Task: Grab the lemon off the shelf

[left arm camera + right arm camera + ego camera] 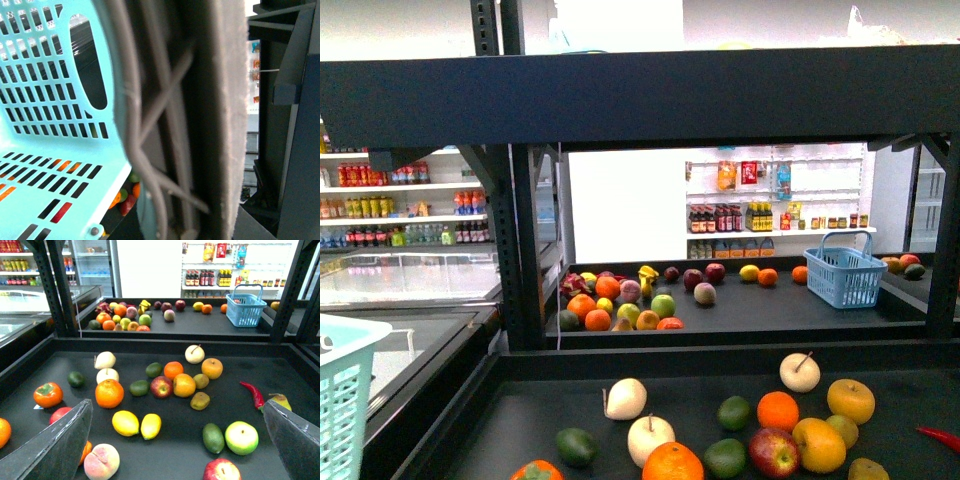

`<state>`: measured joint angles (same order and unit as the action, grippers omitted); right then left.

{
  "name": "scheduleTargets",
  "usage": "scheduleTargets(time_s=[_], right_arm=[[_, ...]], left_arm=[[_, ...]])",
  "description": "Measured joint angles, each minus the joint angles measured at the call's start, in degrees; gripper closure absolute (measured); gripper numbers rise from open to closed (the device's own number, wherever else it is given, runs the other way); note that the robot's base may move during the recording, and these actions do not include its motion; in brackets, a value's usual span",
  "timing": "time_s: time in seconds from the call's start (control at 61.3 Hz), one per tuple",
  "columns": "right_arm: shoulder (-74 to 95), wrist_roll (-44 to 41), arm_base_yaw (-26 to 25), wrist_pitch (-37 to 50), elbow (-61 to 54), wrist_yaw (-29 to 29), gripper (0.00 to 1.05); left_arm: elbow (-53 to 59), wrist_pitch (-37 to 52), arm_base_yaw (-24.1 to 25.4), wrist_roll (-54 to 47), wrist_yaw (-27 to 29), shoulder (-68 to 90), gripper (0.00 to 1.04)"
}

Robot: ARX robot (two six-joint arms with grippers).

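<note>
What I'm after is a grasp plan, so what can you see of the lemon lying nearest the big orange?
The lemon is a bright yellow oval with smooth, slightly glossy skin, whole and unmarked as far as it shows. It lies on its side on the dark flat deck of the shelf. A narrow gap separates it from a second yellow fruit, slimmer and similar in colour. The big orange sits close by but apart. Nothing holds it, and the front view does not show it.
</note>
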<state>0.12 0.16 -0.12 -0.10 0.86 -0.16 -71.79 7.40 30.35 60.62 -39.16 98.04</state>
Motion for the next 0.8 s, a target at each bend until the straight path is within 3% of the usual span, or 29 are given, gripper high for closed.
scheduleTargets(time_s=[0.147, 0.408, 0.799], right_arm=[[0.0, 0.0, 0.0, 0.0, 0.0, -0.02, 0.02], [0.0, 0.0, 0.0, 0.0, 0.0, -0.02, 0.02], [0.0, 0.0, 0.0, 0.0, 0.0, -0.02, 0.02]], left_arm=[[4.42, -1.95, -4.39, -8.39, -3.98, -8.02, 0.93], [6.64, 1.2, -13.25, -13.03, -12.02, -13.4, 0.98], [5.03, -0.28, -30.45, -19.1, -10.88, -9.86, 0.98]])
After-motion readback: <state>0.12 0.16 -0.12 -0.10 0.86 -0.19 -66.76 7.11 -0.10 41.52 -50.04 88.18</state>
